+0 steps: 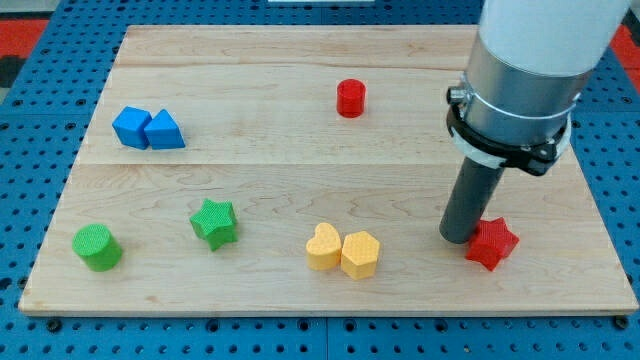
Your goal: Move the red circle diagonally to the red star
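Observation:
The red circle point(351, 98) stands near the view's top centre of the wooden board. The red star point(491, 243) lies at the view's lower right. My tip point(458, 238) rests on the board just left of the red star, touching or almost touching it. The tip is far below and to the right of the red circle. The arm's grey and white body fills the view's upper right.
Two blue blocks point(148, 129) sit together at the view's left. A green circle point(97, 247) and a green star point(215, 222) lie at the lower left. A yellow heart point(323, 248) and a yellow hexagon point(361, 254) touch at bottom centre.

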